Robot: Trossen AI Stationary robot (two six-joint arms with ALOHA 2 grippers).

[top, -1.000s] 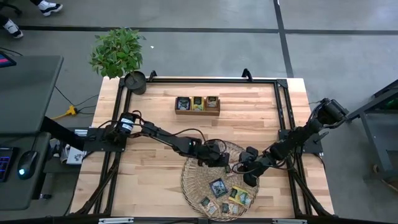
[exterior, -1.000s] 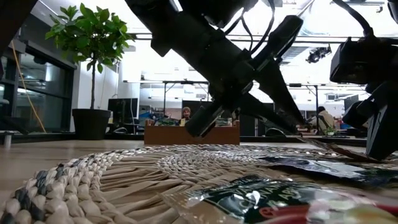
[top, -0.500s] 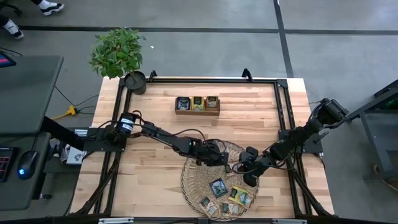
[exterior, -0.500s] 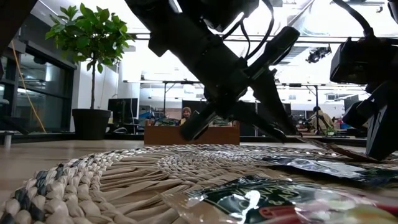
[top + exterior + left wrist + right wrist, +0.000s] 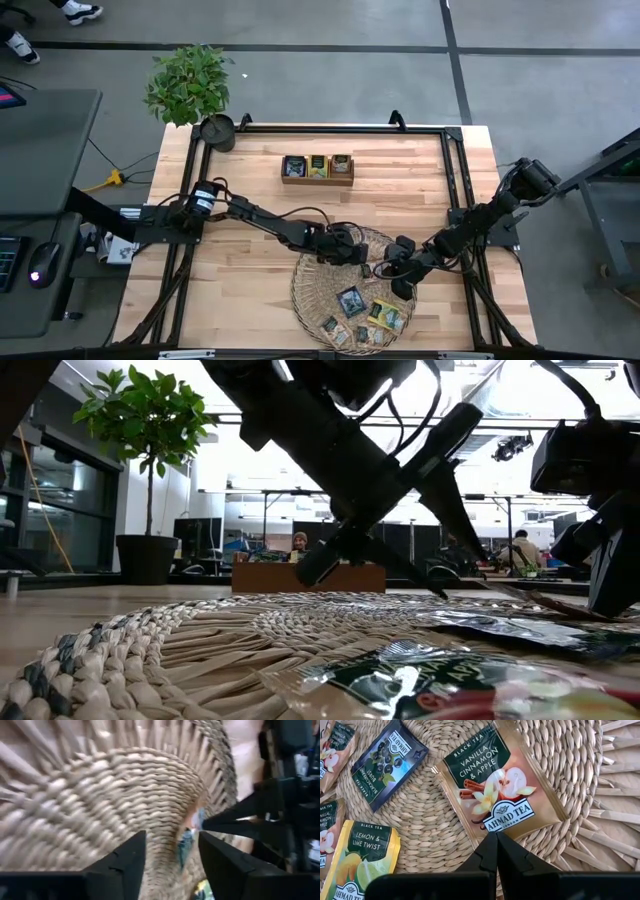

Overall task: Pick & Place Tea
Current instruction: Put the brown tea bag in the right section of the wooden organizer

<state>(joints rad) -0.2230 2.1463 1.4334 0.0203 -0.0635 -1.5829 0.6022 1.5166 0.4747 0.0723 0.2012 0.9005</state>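
A round woven tray (image 5: 300, 285) lies at the table's near middle. Several tea sachets (image 5: 351, 300) lie flat on it. The right wrist view shows a beige-and-green one (image 5: 495, 785), a dark blue one (image 5: 387, 762) and a yellow one (image 5: 360, 865). My right gripper (image 5: 496, 837) is shut at the tray's right part (image 5: 383, 270), its tips pinching the beige-and-green sachet. My left gripper (image 5: 358, 256) hangs open just above the tray's far part (image 5: 172, 850). Its fingers slant down toward the right gripper, and the beige-and-green sachet shows between them in the left wrist view. My right gripper's shut fingertips pinch the beige-and-green sachet's edge (image 5: 512, 834), near one corner. They come slanting down from the table's right side. The sachet is tilted up off the tray's weave, face up.
A wooden box (image 5: 318, 168) holding more sachets stands toward the table's far edge. A potted plant (image 5: 190, 85) stands at the far left corner. Bare tabletop lies left of the tray and between the tray and the box.
My left gripper has opened, and its fingers now stand apart in the low view where they were nearly together. It has stayed in place above the tray.
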